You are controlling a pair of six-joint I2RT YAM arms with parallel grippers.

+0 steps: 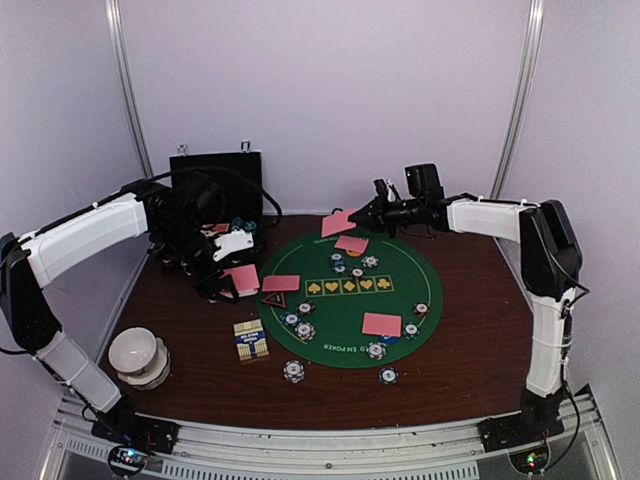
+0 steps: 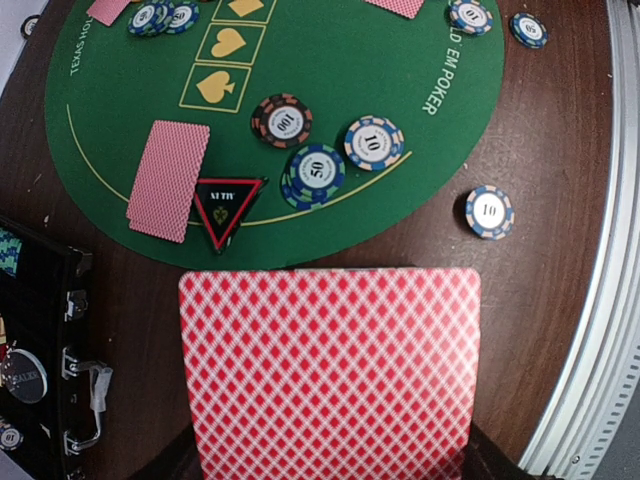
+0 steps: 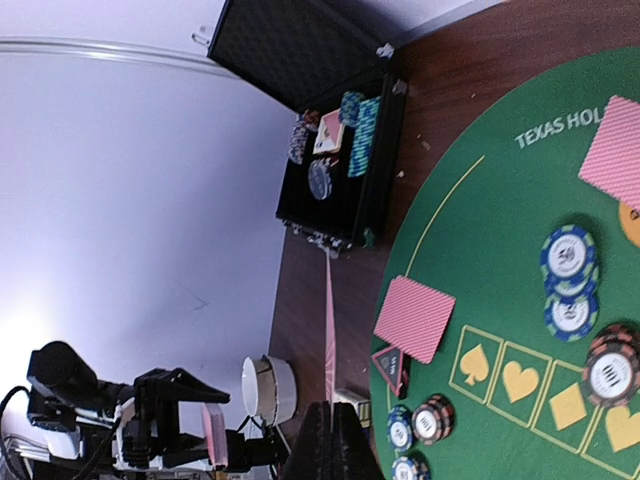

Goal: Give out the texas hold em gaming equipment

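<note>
The left gripper [image 1: 226, 282] is clamped on a stack of pink-backed, diamond-patterned playing cards [image 2: 330, 370], which juts straight out ahead of its fingers. Just past the stack's far edge lie a red-rimmed black triangle marker [image 2: 228, 208] and a cluster of round stripe-edged poker chips [image 2: 315, 172], on the round green felt mat [image 2: 330, 60]. The right gripper [image 3: 334, 415] pinches a single pink-backed card [image 1: 338, 224] between closed fingers, near the mat's far rim. An open black hard case [image 3: 340, 170] sits well beyond its fingertips.
</note>
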